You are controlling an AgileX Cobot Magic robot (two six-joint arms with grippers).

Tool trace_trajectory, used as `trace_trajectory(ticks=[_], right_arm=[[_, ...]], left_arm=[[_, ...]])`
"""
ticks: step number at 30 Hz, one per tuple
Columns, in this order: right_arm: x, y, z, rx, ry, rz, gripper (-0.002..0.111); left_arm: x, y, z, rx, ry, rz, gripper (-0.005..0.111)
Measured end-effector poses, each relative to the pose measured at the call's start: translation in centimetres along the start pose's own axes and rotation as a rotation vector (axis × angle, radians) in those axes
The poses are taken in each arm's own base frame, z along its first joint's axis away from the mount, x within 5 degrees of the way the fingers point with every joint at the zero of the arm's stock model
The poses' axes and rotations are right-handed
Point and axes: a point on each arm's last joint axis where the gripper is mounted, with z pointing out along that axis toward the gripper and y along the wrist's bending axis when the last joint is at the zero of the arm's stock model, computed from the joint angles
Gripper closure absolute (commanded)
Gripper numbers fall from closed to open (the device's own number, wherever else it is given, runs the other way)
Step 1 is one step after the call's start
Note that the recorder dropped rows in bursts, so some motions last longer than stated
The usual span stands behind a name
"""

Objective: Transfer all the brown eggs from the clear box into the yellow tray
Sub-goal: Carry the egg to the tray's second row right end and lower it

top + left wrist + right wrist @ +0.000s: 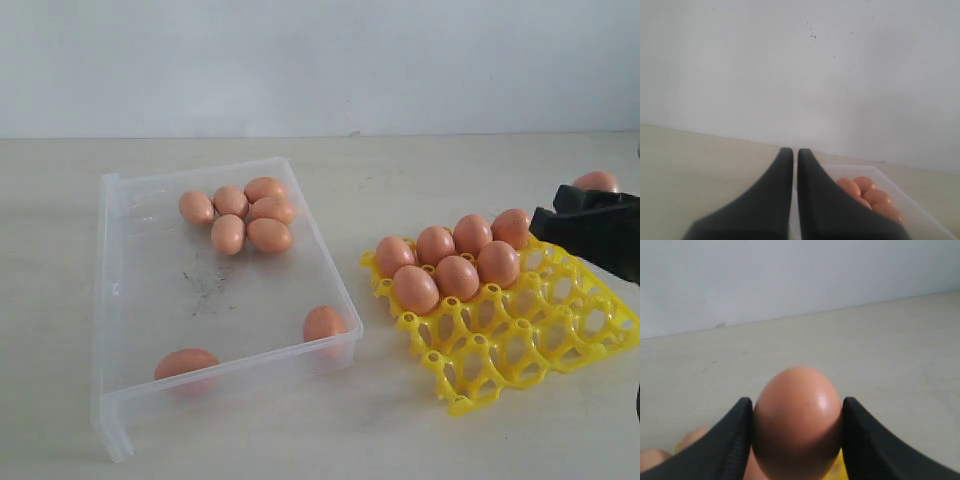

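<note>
At the near wall of the clear box (pixel 105 300), 2 brown eggs (pixel 186 363) sit well apart; 6 more cluster at its far end. 8 left to move. Beside it, yellow tray (pixel 458 404): near 2 rows of cups bare, then 3 eggs in row 3, far row full with 4. Over the tray's far right corner, right gripper (pixel 796 401) is clamped on the held egg (pixel 597 181), 1 finger on each flank, egg not yet in a cup. Left gripper (pixel 795 152): fingers nearly together, nothing between them; box corner and part of the cluster show beyond its tips.

Step, as I read it: seat this egg in the open cup at the right end of row 3. Centre over the cup, not a post, come down slow, keep off the neighbour egg, release only once the cup carries it.

Orientation: long axis runs along the fingers, narrower end leading past the tips, I think. Grip sits across the widest part. Looks nearer level than upright, so tip it up before lowering.
</note>
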Motion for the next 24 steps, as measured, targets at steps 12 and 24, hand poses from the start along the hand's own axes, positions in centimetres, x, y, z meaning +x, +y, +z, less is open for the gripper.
trace_trajectory(ticks=[12, 24], right_arm=[[3.7, -0.9, 5.2, 0.001, 0.213, -0.024, 0.109], [5.5, -1.1, 7.4, 0.001, 0.166, -0.084, 0.109]], left_arm=[[0.0, 0.0, 0.0, 0.0, 0.0, 0.0, 0.103], [0.0, 0.0, 0.0, 0.0, 0.0, 0.0, 0.103]])
